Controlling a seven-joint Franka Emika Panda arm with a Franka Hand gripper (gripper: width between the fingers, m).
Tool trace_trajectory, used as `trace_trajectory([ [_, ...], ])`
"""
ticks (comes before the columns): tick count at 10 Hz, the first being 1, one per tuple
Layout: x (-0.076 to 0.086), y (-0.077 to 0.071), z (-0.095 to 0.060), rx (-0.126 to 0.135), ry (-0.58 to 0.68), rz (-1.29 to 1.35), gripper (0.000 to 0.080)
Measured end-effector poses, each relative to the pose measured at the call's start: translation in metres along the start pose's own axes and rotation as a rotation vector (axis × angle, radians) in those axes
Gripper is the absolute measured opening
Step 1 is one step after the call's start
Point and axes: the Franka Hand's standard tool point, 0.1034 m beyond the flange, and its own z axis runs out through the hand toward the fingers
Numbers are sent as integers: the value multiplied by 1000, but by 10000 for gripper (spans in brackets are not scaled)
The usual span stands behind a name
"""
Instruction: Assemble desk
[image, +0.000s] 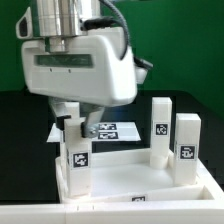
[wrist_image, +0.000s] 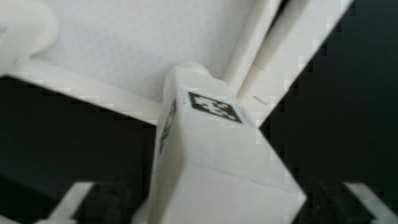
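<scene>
The white desk panel (image: 130, 192) lies flat at the front of the table. Four white block legs with tags stand upright on it: two at the exterior view's left (image: 77, 160), one behind the other, one at the back right (image: 160, 128) and one at the front right (image: 187, 148). My gripper (image: 76, 127) hangs right over the front left leg, its fingers down beside the leg's top. In the wrist view the gripper (wrist_image: 217, 205) is open. The tagged leg (wrist_image: 214, 140) stands between the fingertips (wrist_image: 71, 202) with dark gaps on both sides. The panel (wrist_image: 160, 40) lies beyond it.
The marker board (image: 108, 130) lies on the black table behind the panel, just past my gripper. A green wall stands at the back. The robot's big white wrist housing (image: 80, 60) fills the upper left of the exterior view.
</scene>
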Motion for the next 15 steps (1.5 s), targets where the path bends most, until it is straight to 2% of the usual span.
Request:
trace_trajectory([
  [1, 0, 1, 1, -2, 1, -47, 619],
  [2, 0, 1, 1, -2, 1, -86, 641],
  [3, 0, 1, 1, -6, 5, -202, 641],
  [5, -6, -2, 5, -9, 2, -606, 648],
  [7, -6, -1, 5, -17, -8, -639, 649],
  [8, -6, -1, 6, -18, -9, -639, 557],
  [9, -6, -1, 6, -18, -9, -593, 422],
  [10, -7, 0, 7, -19, -9, -514, 422],
  [11, -6, 0, 7, -20, -6, -425, 283],
  [13, -7, -1, 8, -26, 47, -41, 284],
  [14, -7, 1, 8, -17, 72, 190, 284],
  [15, -4, 7, 8, 32, 67, 295, 284],
])
